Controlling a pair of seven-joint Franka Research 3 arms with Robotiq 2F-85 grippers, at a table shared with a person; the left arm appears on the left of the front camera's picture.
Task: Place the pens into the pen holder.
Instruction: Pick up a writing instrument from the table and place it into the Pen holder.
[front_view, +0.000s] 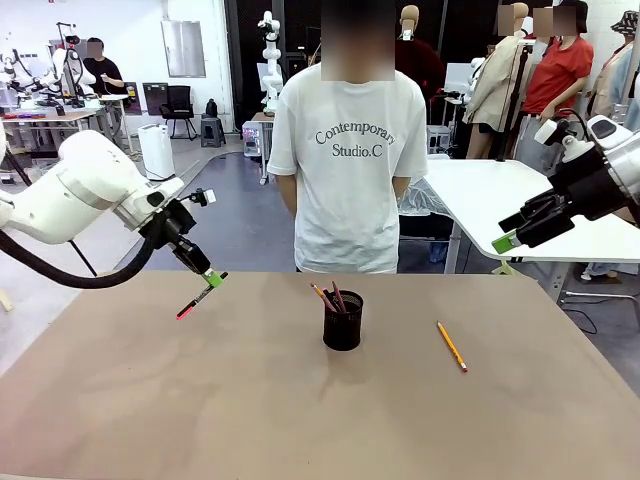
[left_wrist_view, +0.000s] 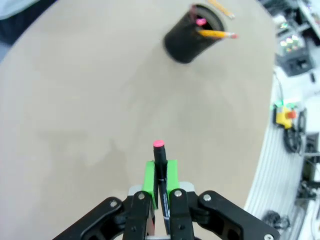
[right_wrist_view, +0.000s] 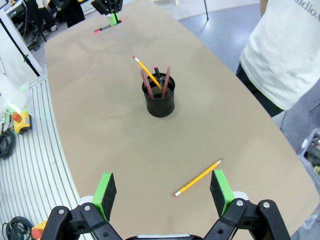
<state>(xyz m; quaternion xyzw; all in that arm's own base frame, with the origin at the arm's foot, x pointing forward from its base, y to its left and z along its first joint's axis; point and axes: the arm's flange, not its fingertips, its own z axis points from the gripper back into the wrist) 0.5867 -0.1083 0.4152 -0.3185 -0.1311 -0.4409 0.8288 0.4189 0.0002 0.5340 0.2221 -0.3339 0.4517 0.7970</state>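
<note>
My left gripper (front_view: 208, 276) hangs above the table's left part, shut on a black pen with a pink-red end (front_view: 199, 299). In the left wrist view that pen (left_wrist_view: 159, 156) sticks out between the green pads, tip forward. The black mesh pen holder (front_view: 343, 322) stands upright at mid-table with several pens in it, among them a yellow pencil (right_wrist_view: 147, 73) and a reddish-brown one (right_wrist_view: 165, 77). Another yellow pencil (front_view: 451, 346) lies flat on the table to the holder's right. My right gripper (front_view: 508, 240) is open in the air over the table's right edge, with that pencil (right_wrist_view: 198, 178) below its fingers.
A person in a white T-shirt (front_view: 346, 170) stands at the far edge behind the holder, hands out of sight. A white table (front_view: 480, 195) stands beyond the right corner. The brown tabletop (front_view: 250, 400) is bare in front of the holder.
</note>
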